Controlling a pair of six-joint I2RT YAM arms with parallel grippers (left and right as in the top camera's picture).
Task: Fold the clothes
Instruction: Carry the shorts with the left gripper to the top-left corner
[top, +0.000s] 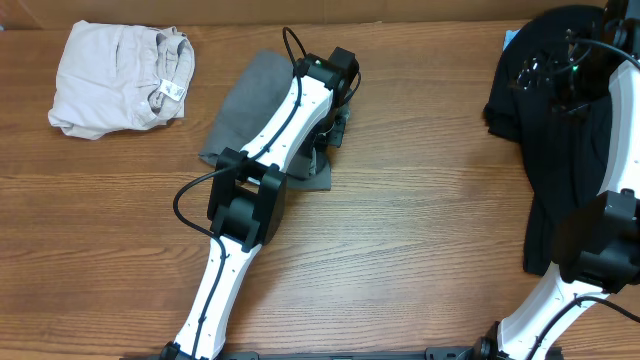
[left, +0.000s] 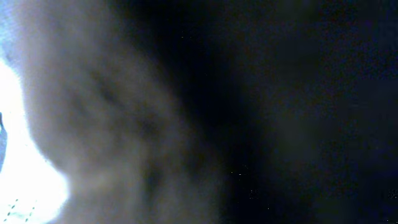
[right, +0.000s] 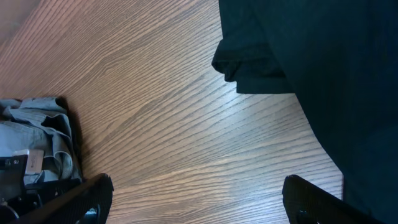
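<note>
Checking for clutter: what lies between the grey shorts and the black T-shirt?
Only bare table between shorts and T-shirt, in the overhead view.

My left wrist view is all blur: the grey shorts fill the lens beside darkness, with no fingers to make out. From overhead, my left arm hides the shorts' middle, and the black T-shirt runs off the right edge.

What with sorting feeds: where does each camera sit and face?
Overhead: above the table, facing straight down; both arms show.
Left wrist: on the left arm, against the grey shorts, blurred; no jaws visible.
Right wrist: on the right arm, facing the table; open jaws below.
Shared: overhead and right wrist show the black T-shirt.
</note>
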